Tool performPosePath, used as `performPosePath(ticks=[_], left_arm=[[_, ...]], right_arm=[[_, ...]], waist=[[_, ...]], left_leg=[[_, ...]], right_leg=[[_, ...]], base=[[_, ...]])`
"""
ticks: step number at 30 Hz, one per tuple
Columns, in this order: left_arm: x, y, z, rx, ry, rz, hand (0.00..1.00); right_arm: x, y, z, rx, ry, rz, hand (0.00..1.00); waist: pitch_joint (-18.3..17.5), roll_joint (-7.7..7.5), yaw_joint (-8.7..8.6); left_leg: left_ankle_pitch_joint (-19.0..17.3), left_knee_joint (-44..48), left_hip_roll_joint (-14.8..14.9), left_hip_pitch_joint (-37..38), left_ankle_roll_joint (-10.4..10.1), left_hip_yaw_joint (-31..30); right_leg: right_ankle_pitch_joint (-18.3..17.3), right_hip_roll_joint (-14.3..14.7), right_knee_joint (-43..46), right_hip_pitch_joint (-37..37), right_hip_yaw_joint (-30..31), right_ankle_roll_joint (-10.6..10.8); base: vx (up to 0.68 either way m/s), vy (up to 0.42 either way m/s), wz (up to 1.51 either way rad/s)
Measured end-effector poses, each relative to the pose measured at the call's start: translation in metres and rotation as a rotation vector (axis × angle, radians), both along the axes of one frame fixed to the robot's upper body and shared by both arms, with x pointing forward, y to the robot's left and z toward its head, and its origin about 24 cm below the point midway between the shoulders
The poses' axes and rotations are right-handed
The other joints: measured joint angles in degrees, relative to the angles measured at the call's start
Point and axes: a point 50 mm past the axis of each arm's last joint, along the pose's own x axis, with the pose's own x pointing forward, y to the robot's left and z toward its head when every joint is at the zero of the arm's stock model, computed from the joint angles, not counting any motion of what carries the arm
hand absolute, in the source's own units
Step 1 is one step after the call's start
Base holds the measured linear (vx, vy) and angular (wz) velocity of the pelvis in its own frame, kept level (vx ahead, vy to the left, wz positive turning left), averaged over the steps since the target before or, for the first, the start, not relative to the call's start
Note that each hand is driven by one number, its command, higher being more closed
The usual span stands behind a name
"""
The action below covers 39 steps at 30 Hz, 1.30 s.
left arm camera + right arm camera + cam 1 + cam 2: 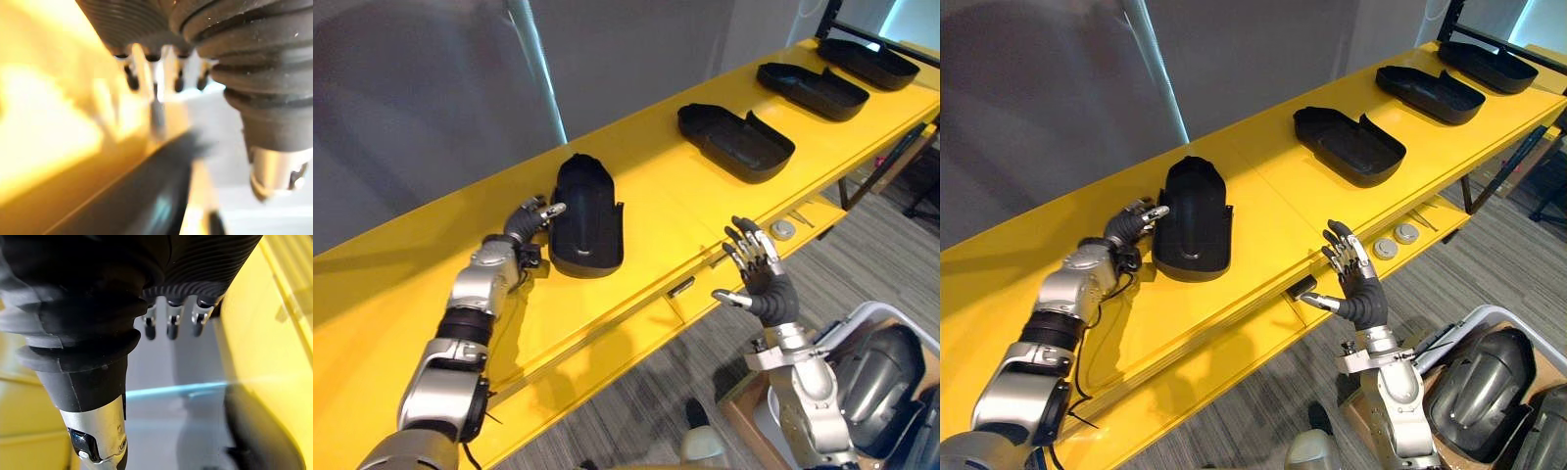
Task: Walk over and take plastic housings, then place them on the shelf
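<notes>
Several black plastic housings lie in a row on the long yellow shelf (656, 196). The nearest housing (587, 215) lies hollow side up by my left hand (527, 223). That hand's fingers are straight and reach the housing's left rim; the left wrist view shows the dark housing edge (146, 196) just past the fingertips (154, 73). My right hand (766, 284) hovers open and empty in front of the shelf's front edge, palm toward the shelf. Three more housings (736, 142) (813, 90) (867, 62) sit farther to the right.
A white bin (862, 315) at the lower right holds grey housings (881, 377). Two small round silver pieces (1386, 248) rest on the shelf's lower front ledge. A grey wall stands behind the shelf. Grey carpet lies below.
</notes>
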Motion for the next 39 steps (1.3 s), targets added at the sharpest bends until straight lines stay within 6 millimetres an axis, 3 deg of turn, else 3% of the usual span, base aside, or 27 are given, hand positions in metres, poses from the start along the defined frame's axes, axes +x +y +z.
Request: performPosePath(ticks=[4,10,15,17,20,22,23,24,31,35,39], left_arm=[[-0.005,-0.001,0.035,0.097,-0.15,0.002,0.0],[-0.013,-0.007,0.064,0.155,-0.295,-0.008,0.0],[-0.039,-0.015,0.083,0.025,-0.471,-0.089,0.0],[-0.055,-0.017,0.075,-0.122,-0.542,-0.113,0.0],[-0.092,-0.021,0.032,-0.345,-0.63,-0.047,0.0],[-0.128,-0.027,-0.001,-0.48,-0.695,0.094,0.0],[-0.136,-0.027,-0.007,-0.484,-0.705,0.134,0.0],[-0.187,-0.017,-0.005,-0.369,-0.902,0.284,0.0],[-0.186,-0.017,-0.006,-0.374,-0.897,0.285,0.0],[-0.182,-0.015,-0.019,-0.403,-0.838,0.329,0.0],[-0.182,-0.009,-0.044,-0.437,-0.733,0.445,0.0]], right_arm=[[0.0,0.0,-0.001,0.005,0.007,-0.03,0.0],[0.0,0.004,-0.002,-0.011,0.015,-0.052,0.0],[0.002,0.004,-0.002,-0.005,0.017,-0.067,0.0],[0.002,0.004,-0.001,-0.003,0.017,-0.068,0.0],[0.003,0.004,-0.001,0.028,0.021,-0.113,0.0],[0.003,0.002,-0.001,0.063,0.022,-0.201,0.0],[0.003,0.001,-0.001,0.071,0.022,-0.223,0.0],[-0.001,-0.024,0.026,0.134,-0.105,-0.367,0.0],[-0.001,-0.023,0.026,0.133,-0.105,-0.363,0.0],[-0.001,-0.021,0.026,0.127,-0.106,-0.337,0.0],[0.008,0.006,0.025,0.12,-0.099,-0.187,0.0]], waist=[[-2.75,0.53,0.95],[-3.63,0.89,1.89],[-4.33,1.94,2.31],[-5.09,2.53,2.79],[-6.2,2.92,4.0],[-6.18,1.86,5.39],[-6.31,1.51,5.81],[-4.68,-1.05,8.3],[-3.44,-1.44,8.49],[-1.49,-1.66,9.58],[-1.21,-1.86,11.06]], left_leg=[[0.12,-0.3,-0.21,-0.05,0.13,-1.59],[2.1,-2.44,-0.6,-0.05,0.12,-3.09],[3.52,-4.33,-0.64,0.04,-0.02,-4.37],[3.77,-4.82,-0.63,0.14,-0.04,-4.76],[4.03,-5.26,-0.61,0.23,-0.07,-5.55],[4.48,-5.81,-0.57,0.76,-0.15,-5.93],[4.5,-5.81,-0.56,0.9,-0.16,-6.01],[6.15,-8.6,-0.66,2.19,-0.39,-7.58],[5.93,-7.9,-0.65,2.06,-0.33,-7.81],[5.8,-7.57,-0.78,2.1,-0.25,-7.84],[5.79,-7.57,-0.75,1.67,-0.26,-7.99]], right_leg=[[-0.02,-0.17,0.01,0.95,-2.48,0.0],[-0.13,-0.3,0.01,1.17,-4.98,-0.14],[-0.17,-0.14,0.01,1.26,-6.4,-0.24],[-0.19,-0.1,-0.03,1.48,-6.82,-0.27],[-0.19,-0.07,-0.07,1.94,-8.05,-0.27],[-0.25,0.03,-0.15,2.51,-8.31,-0.37],[-0.3,0.04,-0.21,2.73,-8.41,-0.42],[-1.09,-0.02,-0.09,3.66,-11.1,-0.88],[-1.08,-0.04,0.06,3.94,-11.18,-0.87],[-1.06,-0.19,0.17,4.08,-11.25,-0.85],[-1.11,-0.18,0.16,3.8,-11.52,-0.91]], base=[[-0.01,-0.03,0.2],[-0.04,-0.035,0.13],[-0.04,-0.045,0.13],[0.0,-0.031,0.14],[0.0,-0.021,0.13],[-0.03,-0.024,0.1],[0.0,0.0,0.0],[0.0,0.0,0.0],[0.0,0.0,0.0],[-0.03,0.002,-0.01],[0.0,-0.001,0.03]])
